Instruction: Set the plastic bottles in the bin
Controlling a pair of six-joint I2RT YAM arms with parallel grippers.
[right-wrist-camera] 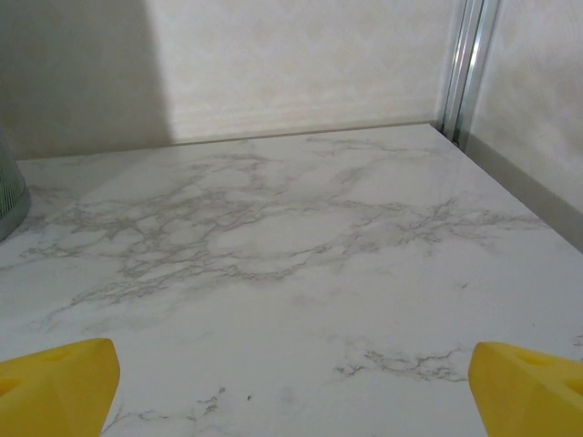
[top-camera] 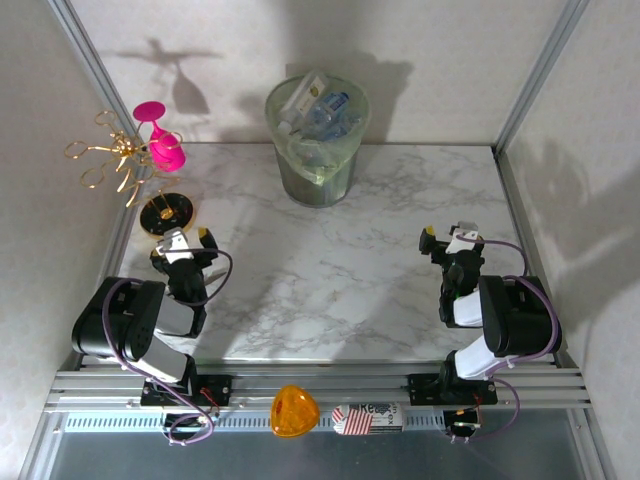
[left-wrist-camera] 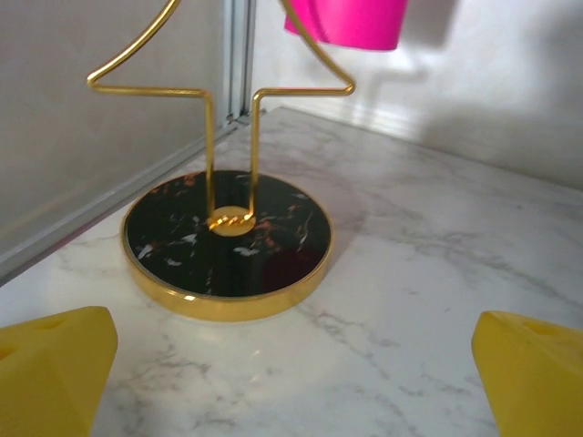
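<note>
The plastic bottles (top-camera: 322, 108) lay heaped inside the bin (top-camera: 318, 172) at the far middle of the table (top-camera: 330, 275). My left gripper (top-camera: 181, 243) and right gripper (top-camera: 450, 238) stood wide and empty near my bases, presumably because no pickup was pending.

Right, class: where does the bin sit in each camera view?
Top external: bin at far centre of the marble tabletop, plastic bottles inside.
Left wrist: camera faces the gold rack's black base instead.
Right wrist: its ribbed wall clips the left edge.
Shared landmark: that veined marble tabletop.
</note>
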